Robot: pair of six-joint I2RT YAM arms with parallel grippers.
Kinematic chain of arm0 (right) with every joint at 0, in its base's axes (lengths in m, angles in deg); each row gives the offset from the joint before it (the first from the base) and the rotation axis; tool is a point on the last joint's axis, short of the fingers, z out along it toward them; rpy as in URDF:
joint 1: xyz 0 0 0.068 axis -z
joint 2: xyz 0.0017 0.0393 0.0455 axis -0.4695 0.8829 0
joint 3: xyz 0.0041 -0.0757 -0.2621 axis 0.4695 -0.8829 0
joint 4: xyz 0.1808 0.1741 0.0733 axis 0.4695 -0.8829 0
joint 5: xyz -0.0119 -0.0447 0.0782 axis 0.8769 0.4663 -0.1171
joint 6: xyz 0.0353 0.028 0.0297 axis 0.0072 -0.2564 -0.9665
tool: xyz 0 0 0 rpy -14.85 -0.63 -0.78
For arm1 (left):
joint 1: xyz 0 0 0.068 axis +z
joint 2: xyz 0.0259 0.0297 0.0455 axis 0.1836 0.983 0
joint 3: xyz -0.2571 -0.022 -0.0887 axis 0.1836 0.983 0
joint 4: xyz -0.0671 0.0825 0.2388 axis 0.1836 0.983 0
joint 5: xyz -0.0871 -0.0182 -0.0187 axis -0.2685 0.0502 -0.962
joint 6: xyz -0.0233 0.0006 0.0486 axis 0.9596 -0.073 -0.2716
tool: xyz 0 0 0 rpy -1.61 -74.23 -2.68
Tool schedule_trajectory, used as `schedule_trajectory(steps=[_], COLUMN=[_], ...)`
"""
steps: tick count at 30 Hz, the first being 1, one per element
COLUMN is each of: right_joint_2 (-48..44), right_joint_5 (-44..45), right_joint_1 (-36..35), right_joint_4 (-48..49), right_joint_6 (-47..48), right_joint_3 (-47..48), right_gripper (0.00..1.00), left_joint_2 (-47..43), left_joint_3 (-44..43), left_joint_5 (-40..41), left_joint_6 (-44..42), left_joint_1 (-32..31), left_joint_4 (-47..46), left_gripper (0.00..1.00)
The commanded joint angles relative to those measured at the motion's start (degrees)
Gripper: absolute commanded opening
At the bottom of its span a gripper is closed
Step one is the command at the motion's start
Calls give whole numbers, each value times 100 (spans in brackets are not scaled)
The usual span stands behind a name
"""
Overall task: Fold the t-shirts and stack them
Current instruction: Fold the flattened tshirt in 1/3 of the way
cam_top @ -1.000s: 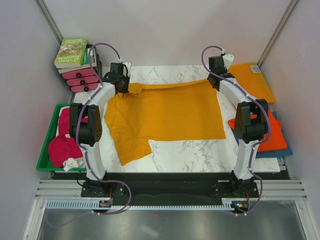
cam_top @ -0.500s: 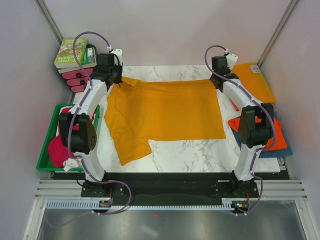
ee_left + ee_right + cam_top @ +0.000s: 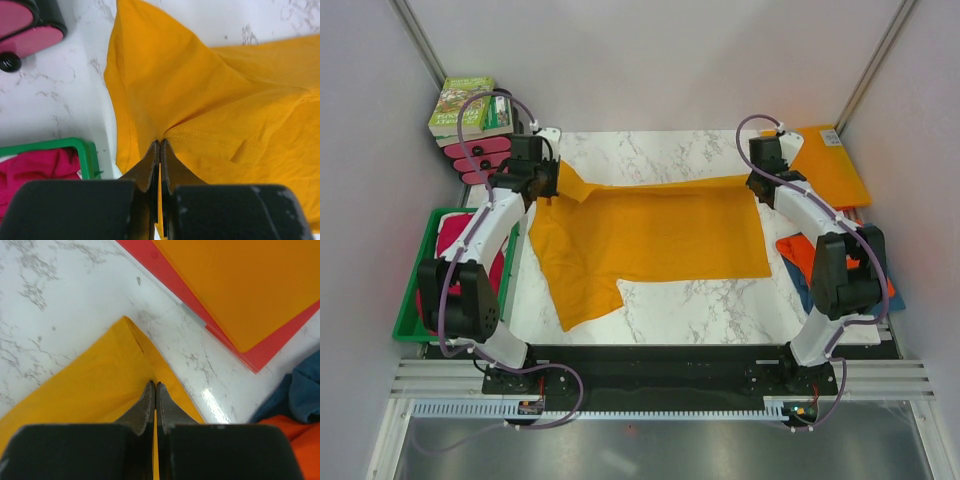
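The golden-orange t-shirt [image 3: 650,235] is spread across the middle of the marble table [image 3: 720,303], with its upper edge pinched at both ends. The left gripper [image 3: 160,146] is clamped on a bunched fold at the upper left, and the right gripper [image 3: 155,386] on the upper-right corner. Only thin pinches of cloth are held, so a corner could be lost if the edge were pulled taut or unevenly. The pink cases [image 3: 480,158] and green tray [image 3: 410,300] crowd the left grip, and a stiff orange sheet [image 3: 832,160] lies just beside the right. Open room is left toward the lower centre.
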Motion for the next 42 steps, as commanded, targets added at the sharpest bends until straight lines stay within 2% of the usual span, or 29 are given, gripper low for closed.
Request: schedule_trajectory(steps=[1,11,27,33,36,38,42], right_joint_2=[-266,-39,560,463,296,348,919], right_joint_5=[64,56,-15,-23,47,64,29], right_joint_1=[2,2,2,-6,2,20,20], right_joint_4=[124,115,168,256,265,168,-323], right_joint_6=[-276,-698,-777,-707,-567,-497,-409], right_joint_3=[-542,-1281,-1369,-1281,-931,-378,931], right_gripper=[0,0,0,0,0,0,0], left_joint_2=[-138,143,776,654,540,583,1021], left_joint_3=[460,945,1209,1069,736,428,-809], left_joint_5=[-28,-89,-1,69,78,113,104], left_joint_6=[-197,-312,-391,-356,-329,-347,-268], left_joint_1=[21,21,21,21,21,39,135], left_joint_4=[-91,-135,-126,-205,-223,-223,-65], left_gripper=[2,2,2,2,2,2,2])
